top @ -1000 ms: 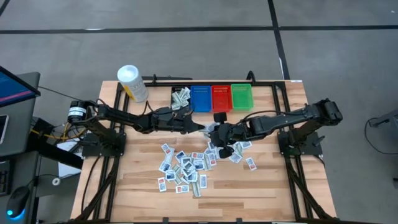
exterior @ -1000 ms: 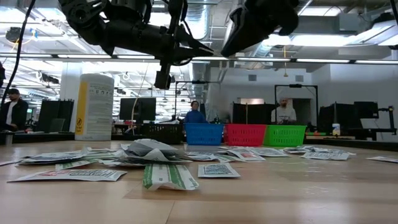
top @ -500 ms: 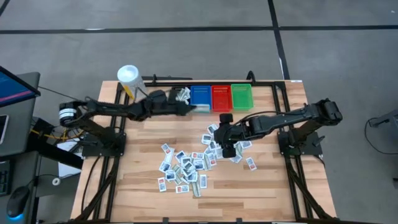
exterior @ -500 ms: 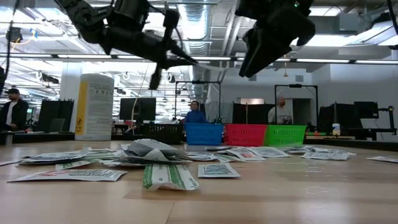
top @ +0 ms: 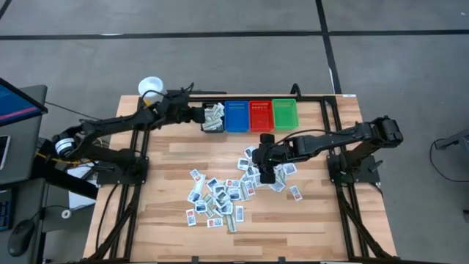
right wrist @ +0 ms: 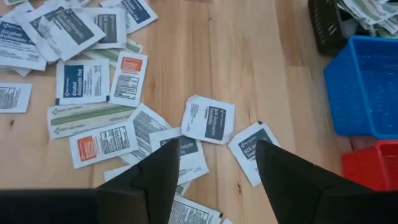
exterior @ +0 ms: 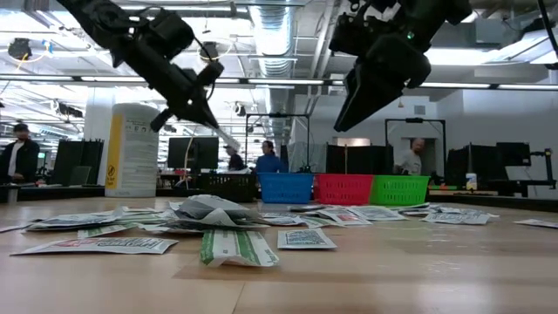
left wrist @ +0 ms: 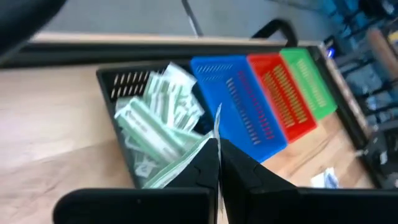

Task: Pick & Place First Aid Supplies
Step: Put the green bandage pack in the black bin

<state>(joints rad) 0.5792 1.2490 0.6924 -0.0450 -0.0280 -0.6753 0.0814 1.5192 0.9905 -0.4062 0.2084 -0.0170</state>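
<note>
Bare wooden tabletop (right wrist: 261, 68) lies open ahead of the right gripper's (right wrist: 211, 162) spread fingers (right wrist: 165, 168), with flat white packets (right wrist: 208, 119) scattered below and beside them. Beyond stands the blue plastic bin (right wrist: 360, 87). The left gripper's (left wrist: 217, 155) pinched fingers hang over the black slotted bin (left wrist: 124, 84), crammed with green-striped packets (left wrist: 155, 118).

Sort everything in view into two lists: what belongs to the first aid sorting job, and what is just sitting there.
Job:
packets on the table
packets in the black bin
blue bin
red bin
green bin

Lying about:
white tub
people in the room behind
</note>
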